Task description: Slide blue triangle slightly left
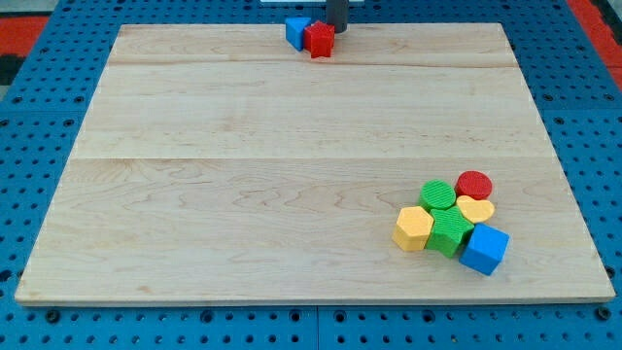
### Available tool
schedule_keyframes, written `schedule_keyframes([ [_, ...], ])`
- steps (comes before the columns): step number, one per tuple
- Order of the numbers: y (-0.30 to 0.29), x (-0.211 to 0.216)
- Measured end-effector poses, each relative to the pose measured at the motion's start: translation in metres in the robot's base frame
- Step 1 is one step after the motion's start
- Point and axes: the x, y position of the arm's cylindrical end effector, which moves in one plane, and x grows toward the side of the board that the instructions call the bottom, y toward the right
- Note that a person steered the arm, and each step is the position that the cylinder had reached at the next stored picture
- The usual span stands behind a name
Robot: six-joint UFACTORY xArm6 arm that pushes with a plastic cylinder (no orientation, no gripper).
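You are looking at a pale wooden board (292,165) lying flat and filling most of the view. Its grain is running from the view's left to the view's right, and two faint seams are crossing it, dividing it into three planks. Beneath it, a blue perforated surface (39,117) dotted with regular holes is showing along every edge you can see. At the view's top corners, a red perforated area (24,19) is peeking in. Even, soft light is falling across the wood, casting only short shadows.
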Motion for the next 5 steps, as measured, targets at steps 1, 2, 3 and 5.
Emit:
schedule_keyframes([
  [1,0.000,0.000],
  [2,-0.042,0.000],
  [3,-0.071,0.002],
  [5,-0.098,0.000],
])
